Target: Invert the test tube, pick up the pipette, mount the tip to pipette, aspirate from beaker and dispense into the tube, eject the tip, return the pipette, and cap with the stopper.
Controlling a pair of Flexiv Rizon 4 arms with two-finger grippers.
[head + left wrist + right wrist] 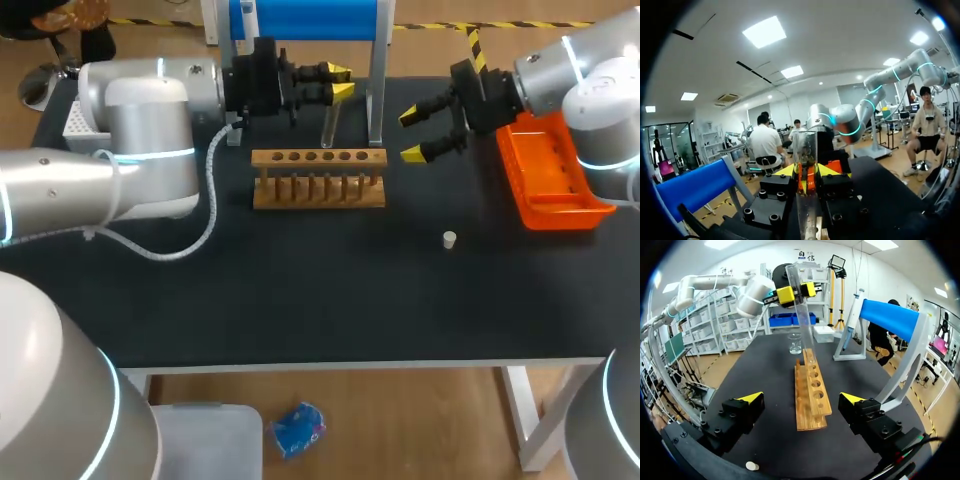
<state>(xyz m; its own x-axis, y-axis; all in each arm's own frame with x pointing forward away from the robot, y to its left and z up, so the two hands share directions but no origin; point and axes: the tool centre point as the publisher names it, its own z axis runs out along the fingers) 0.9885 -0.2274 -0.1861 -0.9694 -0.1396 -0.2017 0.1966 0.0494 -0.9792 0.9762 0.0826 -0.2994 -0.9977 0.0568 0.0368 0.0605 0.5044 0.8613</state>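
A black table (pixel 300 290) seen from above, with two robot arms reaching in from the sides.

The left tool (pixel 341 82) is clenched on a clear glass tube (pixel 329 128), its yellow tips pressing the glass from both sides near the upper end. The tube hangs tilted. Its lower end is by the middle of the back edge of a wooden rack (pixel 318 180). The left wrist view shows the tube running straight out between the fingers. I cannot tell whether anything is in it.

The rack lies in the middle of the table, with a row of round holes along its top.

The right tool (pixel 411 135) is released, with its fingers spread wide and nothing between them. It hovers beside the rack's right end and points toward it.

A small white stopper (pixel 450 239) lies on the table nearer the front edge, well apart from the rack.

An orange tray (pixel 575 200) sits at the right, under the right arm.

Behind the rack stands a blue stand (pixel 310 20), and a pipette (pixel 852 315) hangs on it. Past the rack's far end is a small glass beaker (pixel 795 343). Its contents cannot be made out.
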